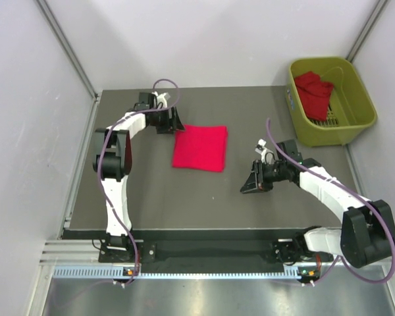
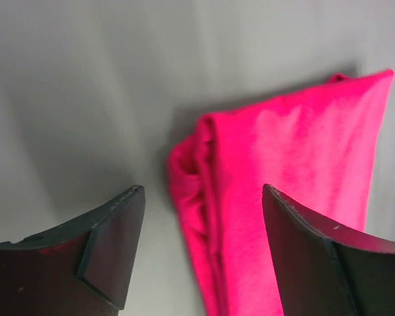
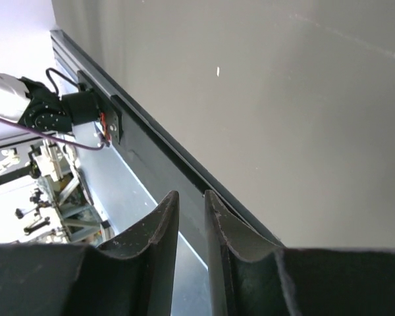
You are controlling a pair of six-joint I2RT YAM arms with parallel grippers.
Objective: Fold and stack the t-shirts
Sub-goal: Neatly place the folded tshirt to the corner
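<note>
Folded t-shirt (image 1: 199, 147): soft matt cloth; basket (image 1: 329, 136): smooth plastic, probably glossy; table (image 1: 184, 197): matt, smooth.

I'm looking into what I'm reading as a robotics lab test cell. A dark table (image 1: 184, 197) is sitting boxed in by plain white panels (image 1: 217, 39) on aluminium struts (image 1: 68, 52), and the left arm (image 1: 115, 191) and right arm (image 1: 324, 187) are standing bolted to a slotted metal rail (image 1: 204, 271) at its near edge. Past that edge, the right wrist camera is showing me metal stands and gear (image 3: 46, 197), too blurred to name.
</note>
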